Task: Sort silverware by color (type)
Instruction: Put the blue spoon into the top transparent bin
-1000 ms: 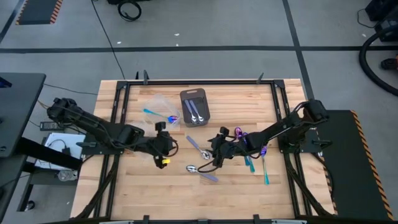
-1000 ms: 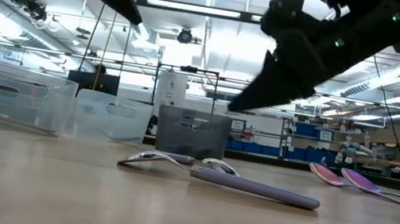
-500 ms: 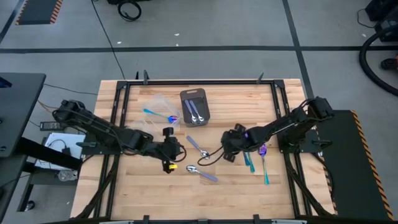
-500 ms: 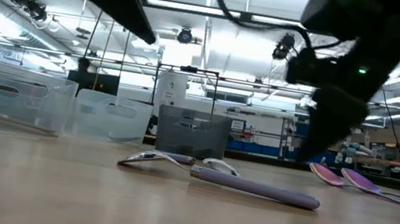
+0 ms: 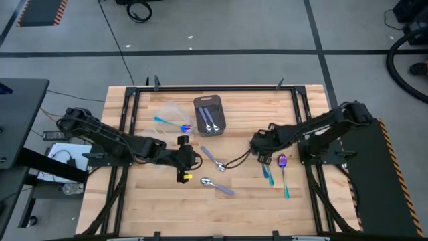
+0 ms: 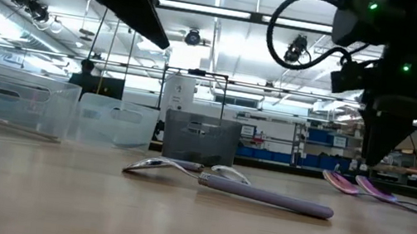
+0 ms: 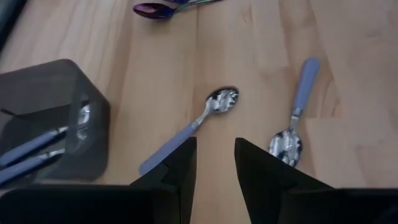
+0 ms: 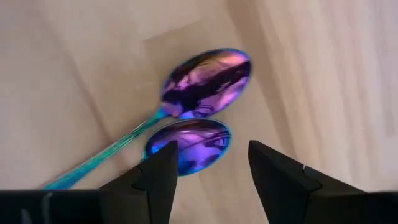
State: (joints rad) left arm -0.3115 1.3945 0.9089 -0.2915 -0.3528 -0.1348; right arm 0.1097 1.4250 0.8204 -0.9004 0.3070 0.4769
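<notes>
A: Right gripper (image 8: 208, 171) where?

B: Low over two purple spoons on the desk (image 5: 154, 214), right of centre. Fingers (image 8: 152, 177) apart, empty, straddling the bowl of the nearer purple spoon (image 8: 189, 145). Second purple spoon (image 8: 208, 84) just beyond it, bowls almost touching, teal handles running off side by side.

A: And from above?

B: Right arm stretched in from the desk's right edge, gripper at (image 5: 263, 142). Purple bowl (image 5: 282, 160) and teal handles (image 5: 267, 175) just beside it, on the near side.

A: Left gripper (image 7: 214, 165)?

B: Hovering near desk centre (image 5: 185, 159). Fingers (image 7: 177, 165) parted by a narrow gap, gripping nothing. Something yellow (image 5: 186, 177) showing by the gripper's near side; cannot tell what.

A: Silver spoons?

B: Two loose on the desk ahead of the left gripper: one (image 7: 189, 127) with a lilac handle, bowl away from the fingers, the other (image 7: 293, 118) bowl toward them. From above: one at (image 5: 212, 159), the other nearer the front at (image 5: 217, 185), well apart. At desk level, the front one (image 6: 231, 185) lying flat, bowl to the left.

A: Anything sorted?

B: Grey tray (image 5: 210, 115) at the back, centre, holding two silver spoons (image 5: 211, 119). Clear tub (image 5: 170, 115) left of it with a purple spoon (image 5: 175, 124) inside.
</notes>
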